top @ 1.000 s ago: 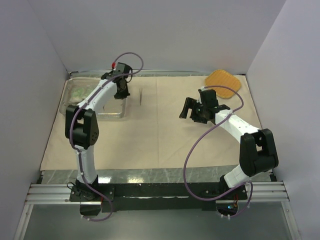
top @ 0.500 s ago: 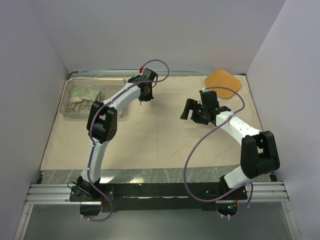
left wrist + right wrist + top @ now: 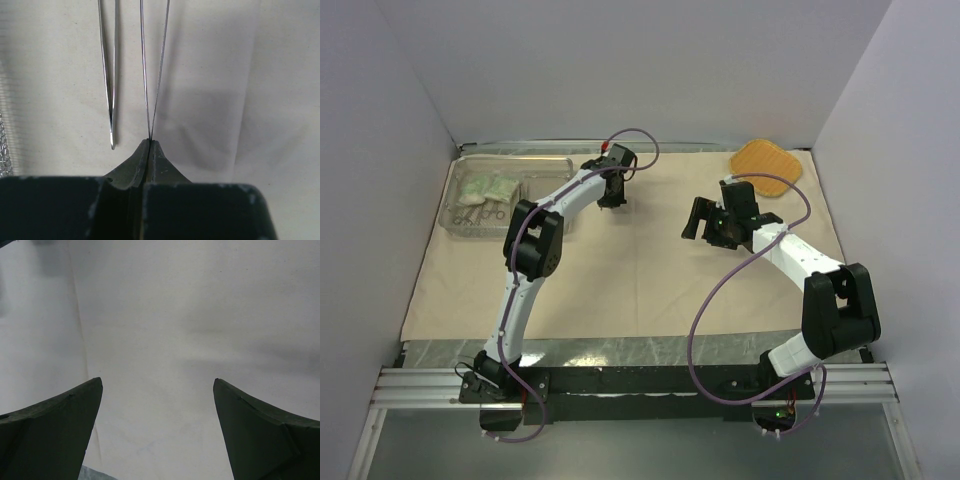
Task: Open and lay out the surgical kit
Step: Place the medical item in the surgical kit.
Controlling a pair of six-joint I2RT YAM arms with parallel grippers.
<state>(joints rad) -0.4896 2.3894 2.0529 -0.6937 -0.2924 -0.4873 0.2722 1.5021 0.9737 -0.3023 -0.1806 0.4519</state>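
Shows left fingers (image 3: 142, 162) pinched shut on one end of thin tweezers (image 3: 150, 127) over beige cloth (image 3: 225, 75), a second pair (image 3: 113, 115) lying just beside. Shows right fingers (image 3: 60, 415) spread wide, empty, above the cloth. Places mesh tray (image 3: 452, 214) far left.

The wire-mesh tray (image 3: 470, 232) sits on the beige cloth (image 3: 650, 270), far left.

Plain pale lilac walls (image 3: 650, 70) close in the back and both sides; the tabletop (image 3: 650, 352) shows a grey marbled strip beside an aluminium rail (image 3: 420, 380) at the near edge
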